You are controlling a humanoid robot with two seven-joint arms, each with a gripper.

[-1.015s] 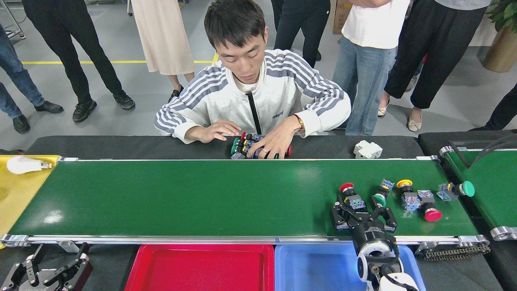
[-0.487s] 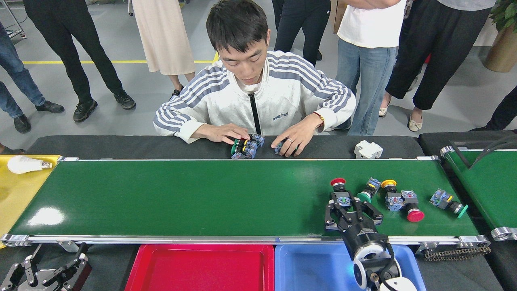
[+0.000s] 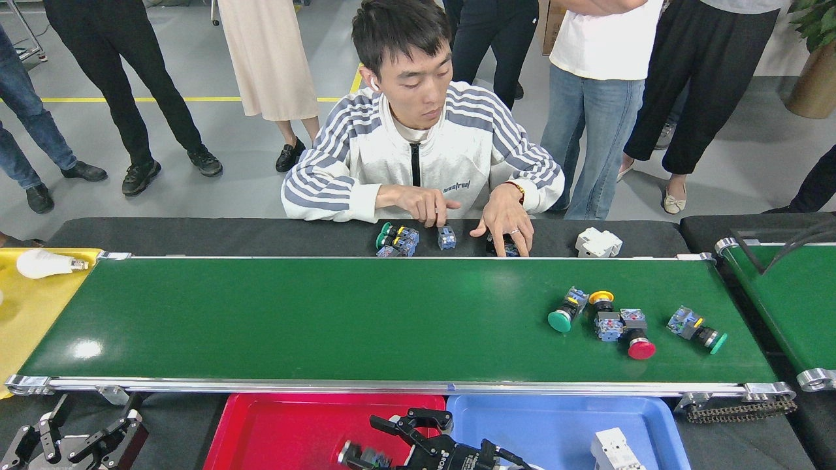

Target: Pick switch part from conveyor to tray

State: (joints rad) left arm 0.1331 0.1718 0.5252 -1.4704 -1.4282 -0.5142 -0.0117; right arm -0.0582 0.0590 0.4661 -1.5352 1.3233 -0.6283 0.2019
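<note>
Your right gripper [image 3: 410,423] hung over the red tray [image 3: 274,431] at the near edge, turned sideways with its fingers spread wide apart; something small and dark sat beside it at the bottom edge, too blurred for you to name. Your left gripper [image 3: 72,440] rested low in the near-left corner, fingers apart, holding nothing.

The conveyor [image 3: 326,320], a glossy green belt with silver rails, ran left to right in front of you, its black drive chain [image 3: 738,410] exposed at the near-right corner. The switch parts lay on its right end: a green-capped switch [image 3: 565,311], a yellow-capped switch [image 3: 604,312] touching a red-capped switch [image 3: 637,338], and another green-capped one [image 3: 697,330] farther right. The blue tray [image 3: 555,427] stood just right of the red one, touching it.

Beyond the belt lay a black mat [image 3: 196,236], where a seated person in a striped jacket [image 3: 418,150] had both hands on more switches [image 3: 397,240]. A white block [image 3: 597,242] sat on the mat to the right. A light bulb [image 3: 42,264] lay on a yellow surface [image 3: 26,313] at the far left, a second green belt [image 3: 797,294] showed at the right edge, and people stood on the grey floor [image 3: 248,170] behind.
</note>
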